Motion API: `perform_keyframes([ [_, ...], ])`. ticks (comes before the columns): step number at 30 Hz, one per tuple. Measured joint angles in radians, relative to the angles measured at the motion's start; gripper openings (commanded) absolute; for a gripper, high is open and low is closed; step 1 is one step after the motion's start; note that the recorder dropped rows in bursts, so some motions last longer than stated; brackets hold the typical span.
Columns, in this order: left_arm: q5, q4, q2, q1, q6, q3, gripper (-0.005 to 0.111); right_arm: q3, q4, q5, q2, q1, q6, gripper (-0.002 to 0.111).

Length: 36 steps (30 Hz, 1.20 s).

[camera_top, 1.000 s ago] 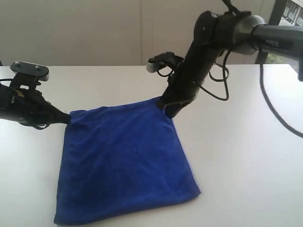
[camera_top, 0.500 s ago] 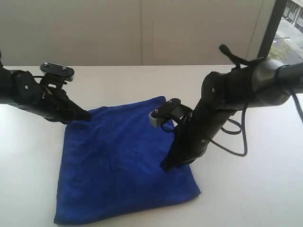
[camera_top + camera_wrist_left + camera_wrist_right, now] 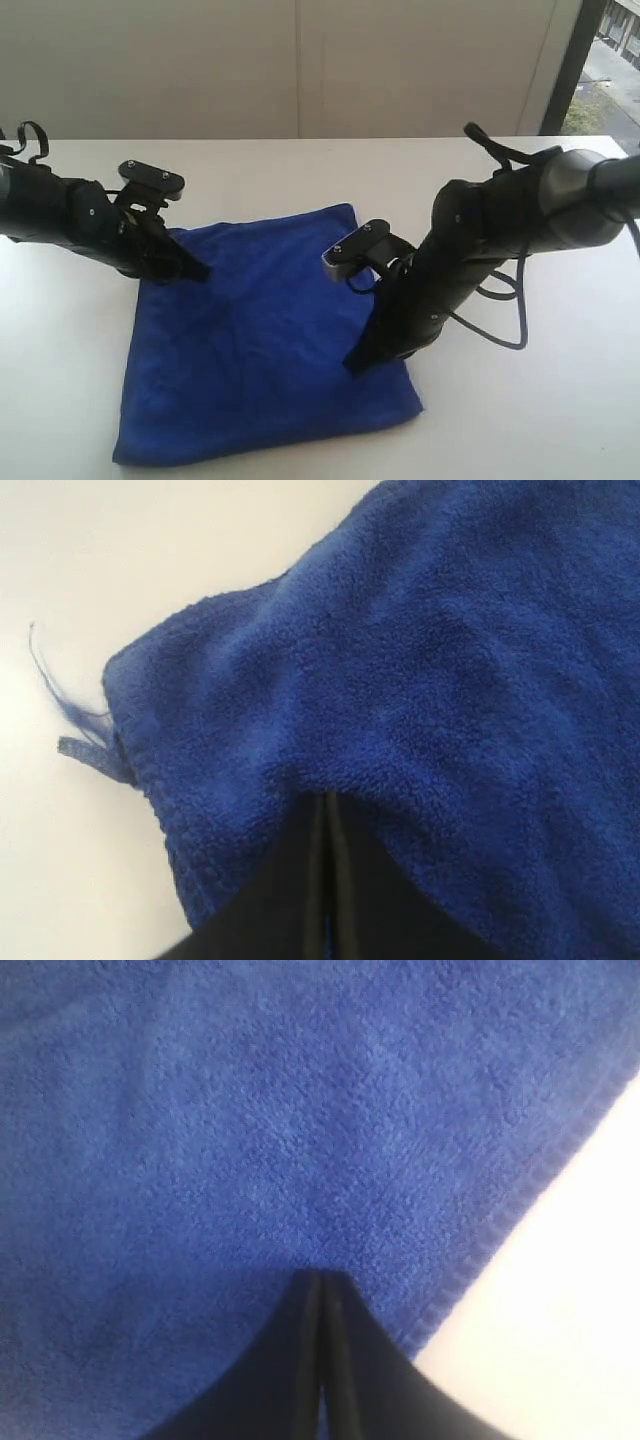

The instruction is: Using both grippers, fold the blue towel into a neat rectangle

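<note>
The blue towel lies flat on the white table as a rough square. My left gripper is shut, with its tip resting on the towel just inside the far left corner. In the left wrist view the shut jaws press into the pile, with the frayed corner beside them. My right gripper is also shut, its tip down on the towel close to the right edge. The right wrist view shows those closed jaws on flat cloth near the hem. Neither gripper pinches any cloth that I can see.
Bare white table surrounds the towel on the left, right and far sides. A pale wall stands behind the table, and a window frame rises at the far right. A loose black cable hangs from the right arm over the table.
The right gripper has come from the towel's far right corner down to its near right edge. The left gripper has slid inward from the far left corner onto the cloth. The towel stays flat.
</note>
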Motion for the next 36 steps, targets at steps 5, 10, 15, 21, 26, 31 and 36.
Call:
perform_keyframes([
  [5, 0.02, 0.0, 0.017, 0.0, 0.03, -0.036, 0.0, 0.013, 0.011, -0.004, 0.013, 0.005, 0.002, 0.0],
  [10, 0.049, 0.0, 0.033, 0.0, 0.067, -0.075, 0.0, 0.015, -0.008, -0.021, 0.013, 0.036, 0.009, 0.0],
  [15, 0.059, 0.0, 0.053, 0.0, 0.087, -0.105, 0.0, 0.015, -0.026, -0.05, 0.013, 0.084, 0.027, 0.0],
  [21, 0.06, 0.0, 0.065, 0.0, 0.096, -0.124, 0.0, 0.015, -0.026, -0.062, 0.017, 0.116, 0.051, 0.0],
  [26, 0.068, 0.0, 0.065, 0.0, 0.107, -0.124, 0.0, 0.015, -0.056, -0.063, 0.017, 0.12, 0.092, 0.0],
  [31, 0.075, 0.0, 0.065, 0.0, 0.113, -0.127, 0.0, 0.015, -0.133, -0.063, 0.017, 0.13, 0.188, 0.0],
  [36, 0.089, 0.0, 0.062, 0.0, 0.115, -0.127, 0.0, 0.013, -0.152, -0.063, 0.017, 0.134, 0.231, 0.0],
])
